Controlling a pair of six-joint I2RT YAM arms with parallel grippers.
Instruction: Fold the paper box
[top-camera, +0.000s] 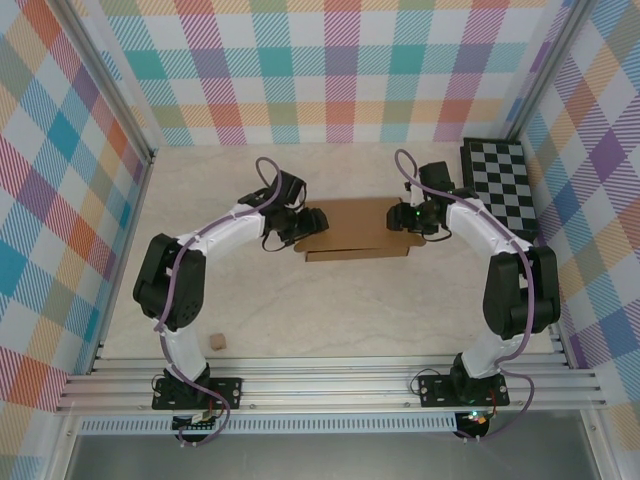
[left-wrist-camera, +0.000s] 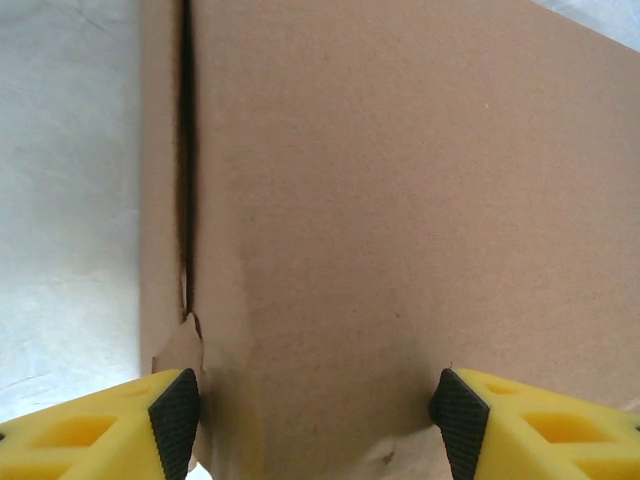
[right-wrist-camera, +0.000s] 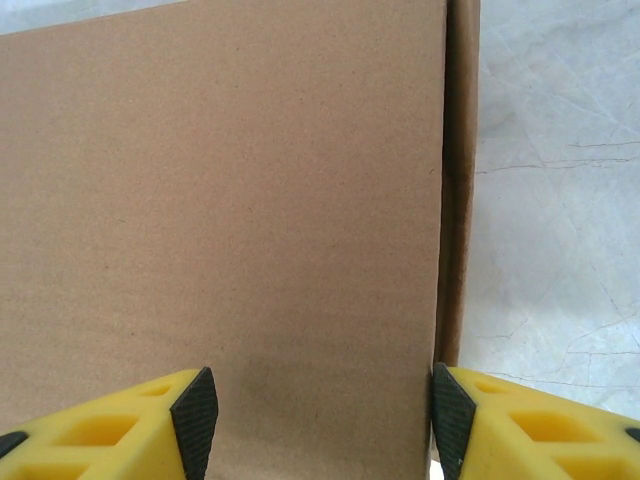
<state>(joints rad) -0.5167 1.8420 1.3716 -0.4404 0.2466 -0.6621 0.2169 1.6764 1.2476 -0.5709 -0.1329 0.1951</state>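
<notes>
Plaid-papered walls (top-camera: 330, 70) close off a pale table (top-camera: 330, 310).

Top external: the paper box (top-camera: 355, 228) stands formed mid-table, its brown lid folded over and its near wall showing as a low strip. The left gripper (top-camera: 300, 225) is at its left end and the right gripper (top-camera: 405, 217) at its right end, facing each other. Judgement: one arm per end so the box cannot slide while the lid is worked. A checkered board (top-camera: 503, 190) sits far right and a tiny tan cube (top-camera: 217, 342) lies near the left base, both well apart from the box.

Left wrist: yellow fingers spread wide, dark pads (left-wrist-camera: 175, 420) far apart, nothing pinched. Cardboard spans the gap. A dark slit (left-wrist-camera: 186, 150) runs lengthwise beside the left pad, with a slight tear at its near end. Cannot tell whether the pads touch the board.

Right wrist: jaws also wide and empty, pads (right-wrist-camera: 195, 420) straddling the flat panel. The right pad sits just at the lid edge where the narrow near wall (right-wrist-camera: 460, 170) begins. Likely lined up to work that lid.
</notes>
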